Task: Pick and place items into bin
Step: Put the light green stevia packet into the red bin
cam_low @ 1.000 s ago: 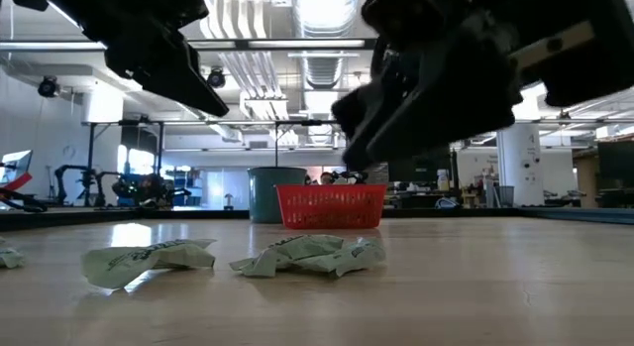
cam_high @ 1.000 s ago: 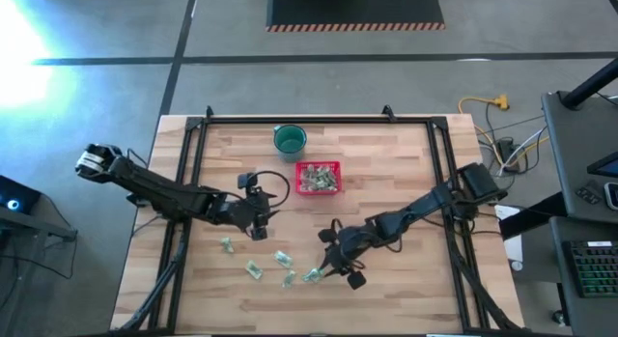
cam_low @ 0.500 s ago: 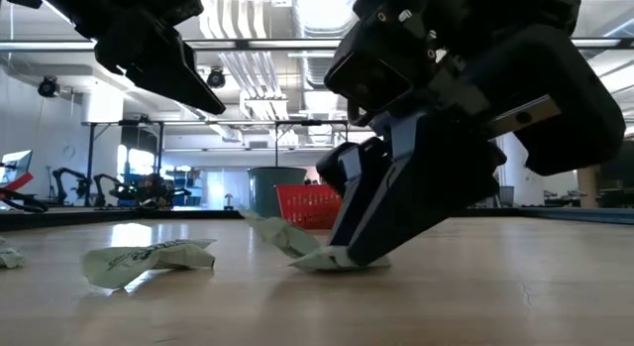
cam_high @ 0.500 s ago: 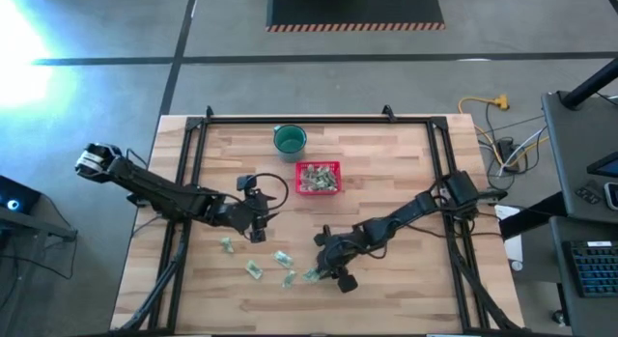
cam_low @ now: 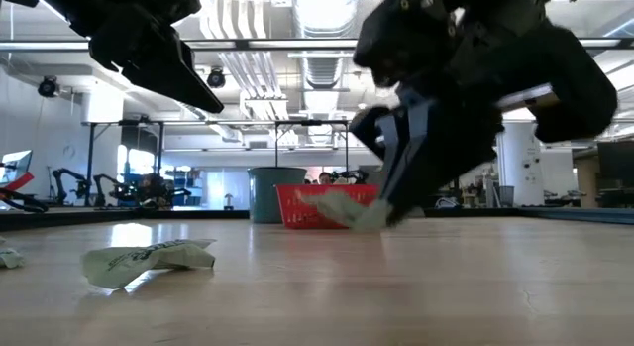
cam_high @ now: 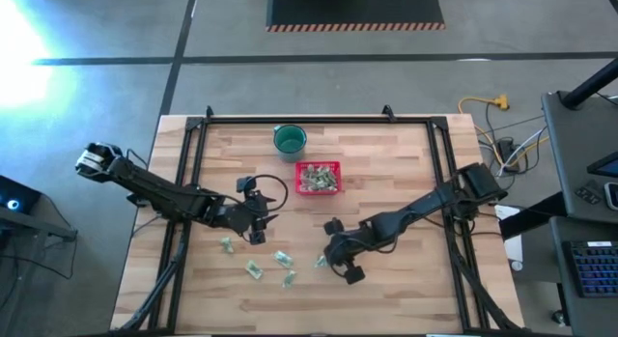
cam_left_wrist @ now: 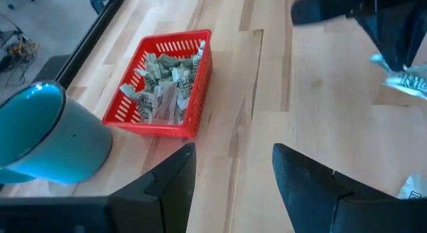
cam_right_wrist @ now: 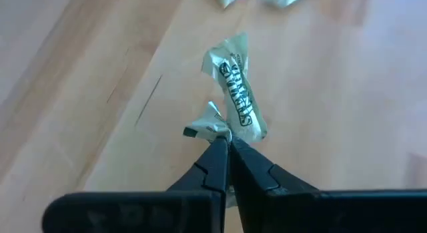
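Pale green-and-white crinkled wrapper (cam_right_wrist: pixel 235 99) hangs clear of wooden surface (cam_high: pixel 386 173), pinched by twisted end in your right gripper (cam_right_wrist: pixel 225 147) jaws, ready for carry to square red mesh basket (cam_high: pixel 318 178). Left gripper (cam_left_wrist: pixel 233 167) waits spread, facing basket.

- One camera looked straight down on my whole bench (cam_high: pixel 386 182).
- Another sat level with the benchtop, facing the room.
- My wrist cameras looked close past my fingers; left wrist and overhead shared the red basket (cam_left_wrist: pixel 167 79).
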You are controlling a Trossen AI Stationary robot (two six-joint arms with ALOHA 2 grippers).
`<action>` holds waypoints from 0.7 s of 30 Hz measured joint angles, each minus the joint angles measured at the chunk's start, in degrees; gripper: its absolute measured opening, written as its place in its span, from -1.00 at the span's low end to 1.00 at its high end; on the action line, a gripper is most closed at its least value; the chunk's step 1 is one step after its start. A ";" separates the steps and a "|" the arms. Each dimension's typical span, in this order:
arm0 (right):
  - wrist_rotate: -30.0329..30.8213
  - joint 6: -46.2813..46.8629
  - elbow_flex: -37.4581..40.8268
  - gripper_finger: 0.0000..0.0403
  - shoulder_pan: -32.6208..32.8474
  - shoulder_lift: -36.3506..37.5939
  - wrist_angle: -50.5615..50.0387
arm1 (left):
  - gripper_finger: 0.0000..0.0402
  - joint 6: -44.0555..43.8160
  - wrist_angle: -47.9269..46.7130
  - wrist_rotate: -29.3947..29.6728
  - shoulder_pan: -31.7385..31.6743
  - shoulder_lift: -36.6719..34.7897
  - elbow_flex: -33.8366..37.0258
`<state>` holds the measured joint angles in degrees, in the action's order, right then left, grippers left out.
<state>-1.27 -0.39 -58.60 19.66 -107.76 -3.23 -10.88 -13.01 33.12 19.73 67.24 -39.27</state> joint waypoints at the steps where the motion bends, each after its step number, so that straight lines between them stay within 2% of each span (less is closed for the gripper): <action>1: 0.54 -0.08 -0.01 -0.95 -0.01 0.88 -0.68 | -0.09 -0.59 -0.07 0.00 0.00 0.00 0.02; 8: 6.23 -1.24 -0.04 -0.96 -0.02 4.98 -5.70 | -0.09 -0.87 -0.04 -0.02 0.33 0.00 0.02; 16: 6.33 4.27 0.90 -0.95 -0.04 4.52 -11.24 | -0.09 -0.99 0.03 -0.17 0.55 0.00 0.13; 21: 6.28 6.94 1.49 -0.81 -0.07 4.50 -11.35 | -0.09 -1.00 0.37 -0.19 0.59 0.00 0.15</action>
<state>5.01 6.54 -57.10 19.59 -103.26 -14.58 -11.88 -12.64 32.93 20.32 67.24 -39.11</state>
